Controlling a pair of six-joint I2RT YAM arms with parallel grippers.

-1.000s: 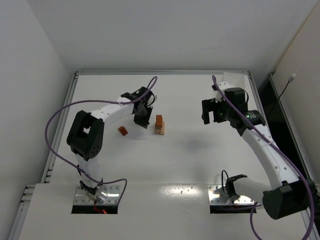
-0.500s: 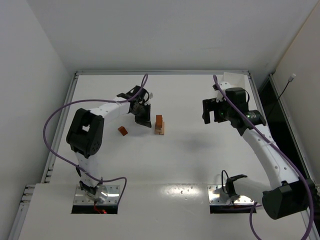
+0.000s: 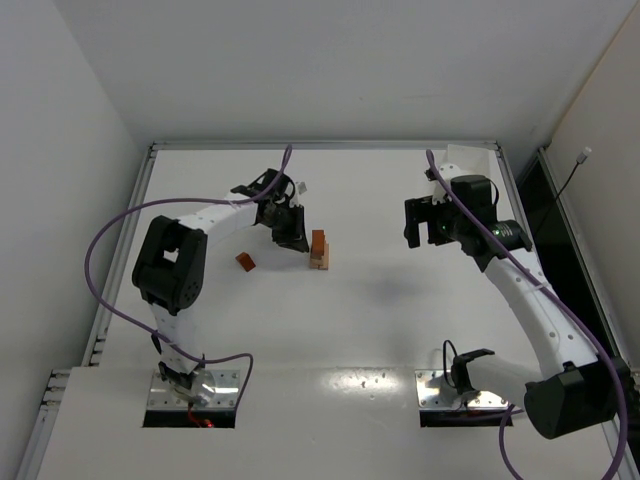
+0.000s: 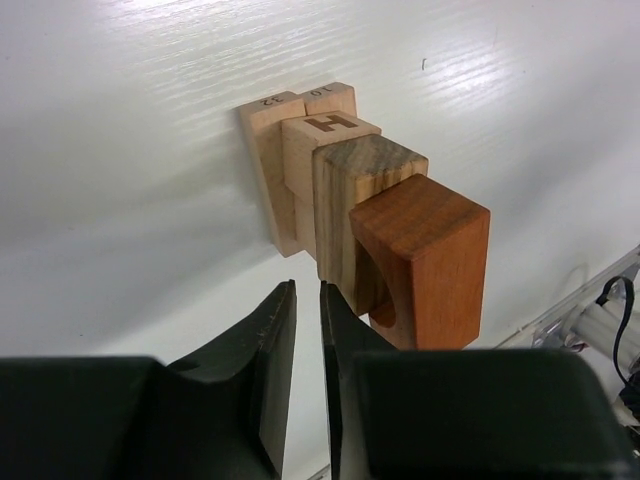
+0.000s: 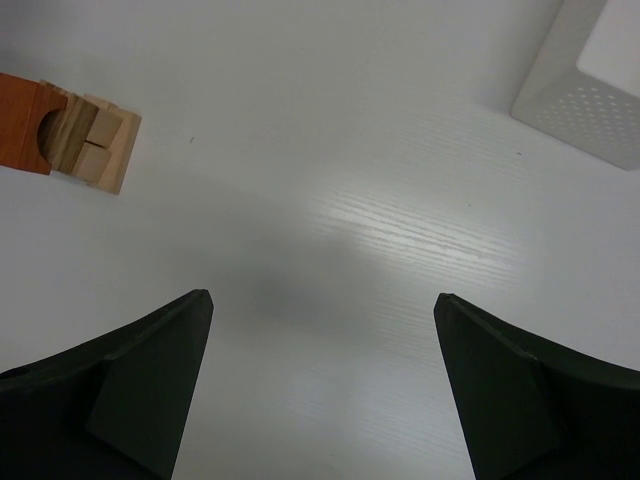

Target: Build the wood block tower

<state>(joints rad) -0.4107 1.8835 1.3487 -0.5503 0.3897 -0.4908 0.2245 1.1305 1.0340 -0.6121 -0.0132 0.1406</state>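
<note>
The tower (image 3: 318,250) stands mid-table: pale tan blocks with a reddish-orange arch on top. In the left wrist view its pale blocks (image 4: 300,150) carry the orange arch (image 4: 430,250), which is just right of my fingers. My left gripper (image 3: 294,238) sits just left of the tower, its jaws almost closed with nothing between them (image 4: 308,300). A loose reddish-orange block (image 3: 245,261) lies on the table left of the tower. My right gripper (image 3: 424,222) is open and empty, well to the right; its wrist view shows the tower (image 5: 70,135) at the far left.
A white rectangular box (image 5: 600,90) (image 3: 470,158) lies at the back right, near the right arm. Raised table edges run along the left and back; white walls stand behind them.
My left gripper has shifted a little right, closer to the tower, and its wrist has turned slightly. The right arm has not moved.
</note>
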